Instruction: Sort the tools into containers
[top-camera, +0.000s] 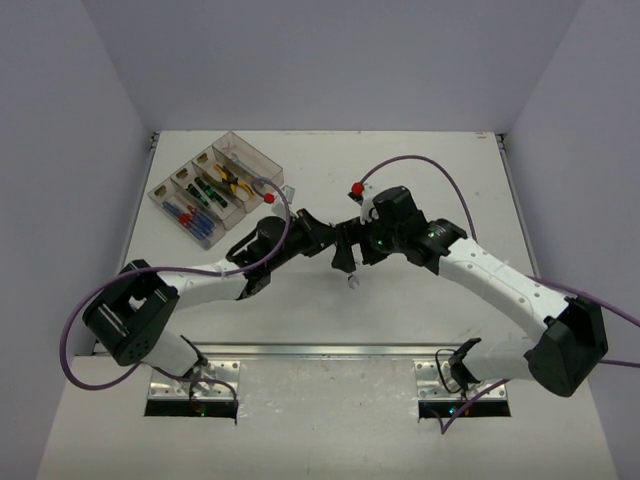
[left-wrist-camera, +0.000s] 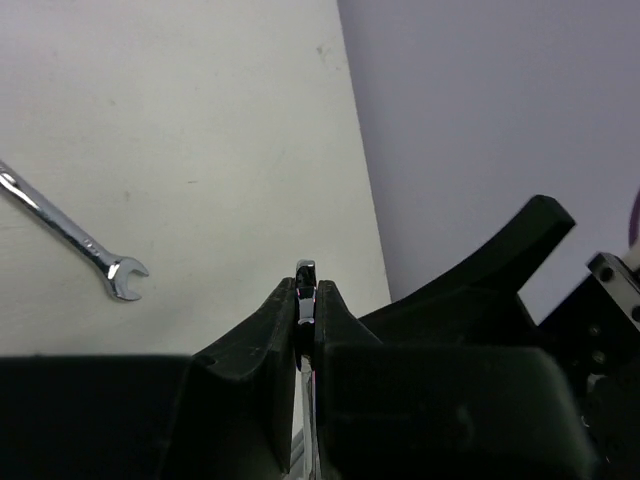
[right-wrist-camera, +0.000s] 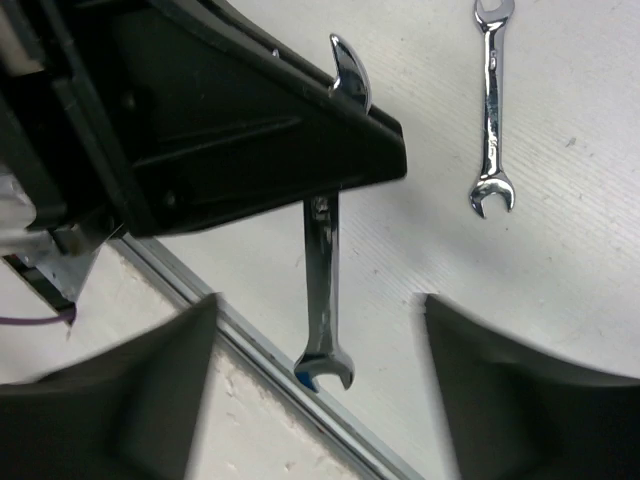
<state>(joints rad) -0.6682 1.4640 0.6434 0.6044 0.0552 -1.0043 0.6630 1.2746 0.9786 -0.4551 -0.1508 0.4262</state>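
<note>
Now the left gripper (left-wrist-camera: 306, 288) is clamped on a wrench (left-wrist-camera: 305, 272), whose ends stick out past both sides of its jaws. The right gripper (right-wrist-camera: 318, 305) stands wide, a jaw on each side of that wrench's lower end, not touching it. A second wrench (right-wrist-camera: 492, 110) lies on the table (right-wrist-camera: 580, 250) beyond.

Silver wrench (right-wrist-camera: 322, 290), black left pincer (left-wrist-camera: 306, 305), off-white table (left-wrist-camera: 200, 120), purple cable (top-camera: 430, 165), yellow-black pliers (top-camera: 237, 183)
</note>
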